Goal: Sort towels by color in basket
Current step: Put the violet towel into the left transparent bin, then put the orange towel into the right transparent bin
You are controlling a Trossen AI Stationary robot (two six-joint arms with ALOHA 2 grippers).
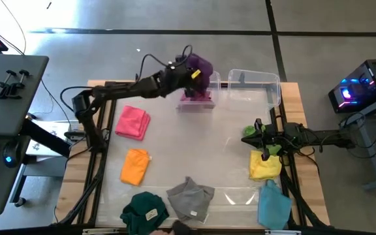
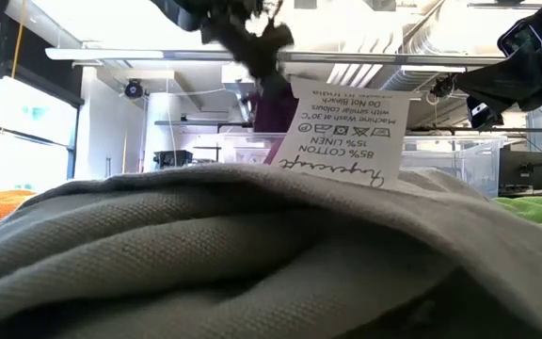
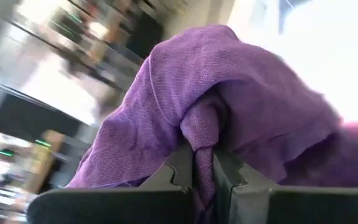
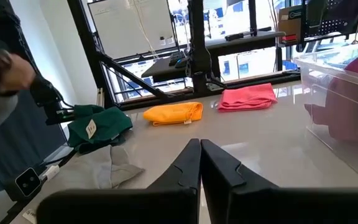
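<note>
Now the left gripper (image 1: 197,73) holds the purple towel (image 1: 200,66) over a clear bin at the far side of the table (image 1: 194,147).

Largest is the light table, then two clear plastic bins at its far edge: one bin (image 1: 196,96) with a magenta towel (image 1: 196,98) inside, and an other bin (image 1: 254,86) to its right. On the table lie the pink towel (image 1: 133,122), orange towel (image 1: 135,166), dark green towel (image 1: 145,210), grey towel (image 1: 191,198), light blue towel (image 1: 273,203), yellow towel (image 1: 265,165) and, partly hidden, a light green towel (image 1: 250,131). Left fingers (image 3: 178,177) pinch a fold of the purple cloth. Right gripper (image 1: 253,134) waits well above the table at the right side, jaws closed on nothing.
</note>
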